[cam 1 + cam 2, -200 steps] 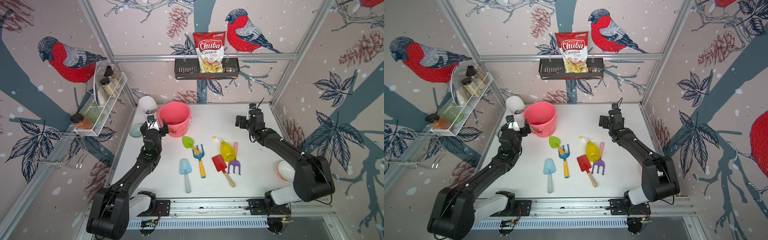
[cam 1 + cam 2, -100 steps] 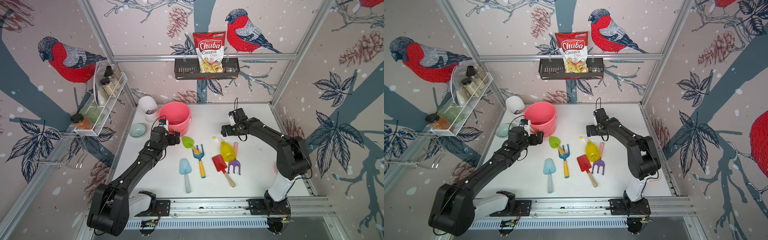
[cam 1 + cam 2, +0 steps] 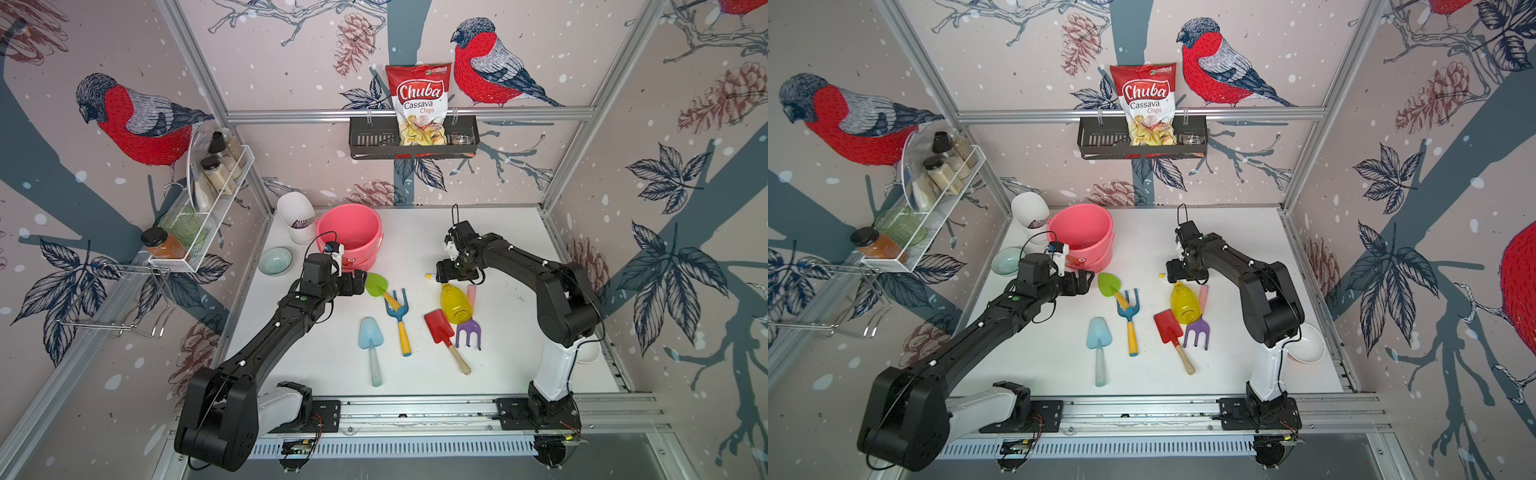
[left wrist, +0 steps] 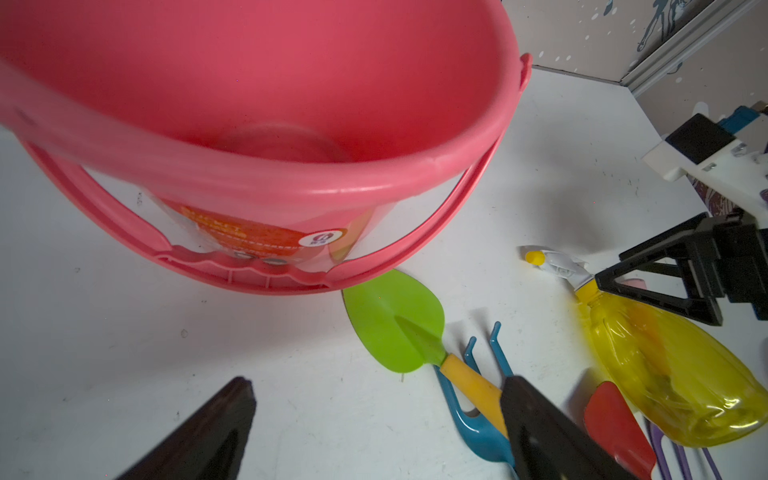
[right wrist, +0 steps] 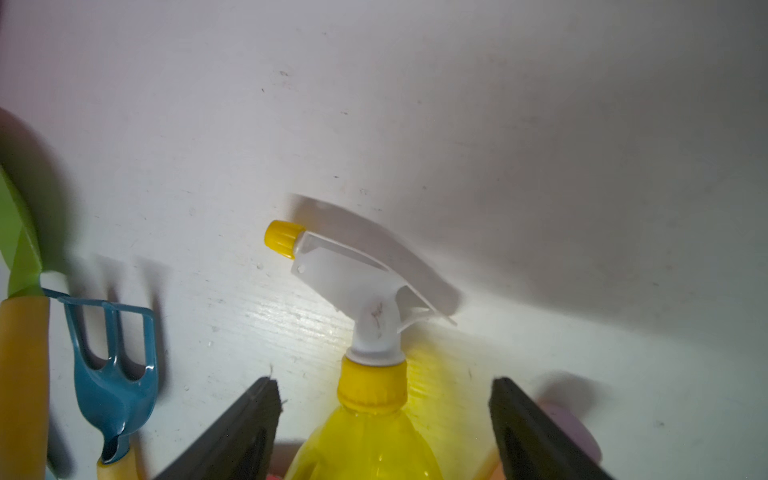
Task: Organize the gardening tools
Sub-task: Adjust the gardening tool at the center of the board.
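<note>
Right pincer (image 5: 384, 388) (jaws apart) straddles yellow spray bottle (image 5: 368, 446), apparently not touching.

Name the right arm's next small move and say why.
Probably close the right gripper on the yellow spray bottle. In the right wrist view its open fingers stand on either side of the bottle's yellow collar, with gaps on both sides. The bottle lies on its side on the table, so nothing is gripped yet.
</note>
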Robot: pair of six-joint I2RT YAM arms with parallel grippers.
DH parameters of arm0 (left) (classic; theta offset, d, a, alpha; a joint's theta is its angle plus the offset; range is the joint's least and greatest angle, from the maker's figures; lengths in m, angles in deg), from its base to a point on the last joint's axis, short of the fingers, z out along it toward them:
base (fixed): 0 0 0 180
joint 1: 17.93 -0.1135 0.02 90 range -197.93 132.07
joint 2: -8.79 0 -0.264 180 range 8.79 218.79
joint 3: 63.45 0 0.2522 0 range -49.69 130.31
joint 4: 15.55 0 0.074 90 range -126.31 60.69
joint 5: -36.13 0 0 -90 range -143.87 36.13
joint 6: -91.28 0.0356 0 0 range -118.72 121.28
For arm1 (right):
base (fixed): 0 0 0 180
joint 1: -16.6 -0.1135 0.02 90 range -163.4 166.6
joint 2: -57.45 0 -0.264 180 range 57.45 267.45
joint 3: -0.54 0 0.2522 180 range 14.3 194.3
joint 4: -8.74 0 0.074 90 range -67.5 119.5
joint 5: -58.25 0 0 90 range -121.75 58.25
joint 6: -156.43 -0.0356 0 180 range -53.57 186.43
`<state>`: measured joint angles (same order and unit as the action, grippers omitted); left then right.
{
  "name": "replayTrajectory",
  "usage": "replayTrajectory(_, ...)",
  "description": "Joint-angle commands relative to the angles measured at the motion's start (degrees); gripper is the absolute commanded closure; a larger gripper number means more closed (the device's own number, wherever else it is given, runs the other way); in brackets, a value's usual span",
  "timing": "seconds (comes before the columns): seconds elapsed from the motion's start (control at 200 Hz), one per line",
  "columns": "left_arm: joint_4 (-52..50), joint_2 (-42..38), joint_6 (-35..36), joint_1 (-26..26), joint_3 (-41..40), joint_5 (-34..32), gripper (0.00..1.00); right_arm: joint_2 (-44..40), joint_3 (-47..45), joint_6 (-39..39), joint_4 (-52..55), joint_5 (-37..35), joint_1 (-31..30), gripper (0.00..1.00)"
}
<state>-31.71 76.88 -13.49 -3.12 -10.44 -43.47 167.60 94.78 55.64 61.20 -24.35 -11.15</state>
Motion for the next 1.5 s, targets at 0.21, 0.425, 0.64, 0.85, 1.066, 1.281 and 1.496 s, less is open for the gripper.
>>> replayTrajectory(0.21,-0.88,0.02,0.88,0.12,0.57,0.75,0.04,3.78,3.18,0.94,5.38,-3.11,-0.45,0.31)
replayTrajectory(0.425,-1.45,1.07,0.97,0.13,1.04,0.85,0.04,4.48,3.18,1.44,5.70,-2.47,-1.43,0.33)
replayTrajectory(0.64,-1.65,1.43,1.05,0.10,1.18,0.70,0.04,5.25,2.79,1.57,5.86,-2.32,-1.52,0.38)
replayTrajectory(0.85,-1.83,1.25,0.88,0.13,1.18,-0.37,0.04,6.11,2.13,1.57,5.34,-1.88,-1.52,0.43)
replayTrajectory(1.066,-2.01,1.25,0.80,0.13,1.19,-1.19,0.04,7.51,2.22,1.46,4.76,-1.34,-1.49,0.59)
replayTrajectory(1.281,-2.09,1.12,0.75,0.07,1.19,-2.13,0.04,7.25,2.38,0.51,3.55,-0.92,-1.13,0.81)
replayTrajectory(1.496,-2.02,0.82,0.55,0.13,1.05,-2.83,0.03,4.62,3.87,-2.00,1.66,-1.36,-0.03,0.87)
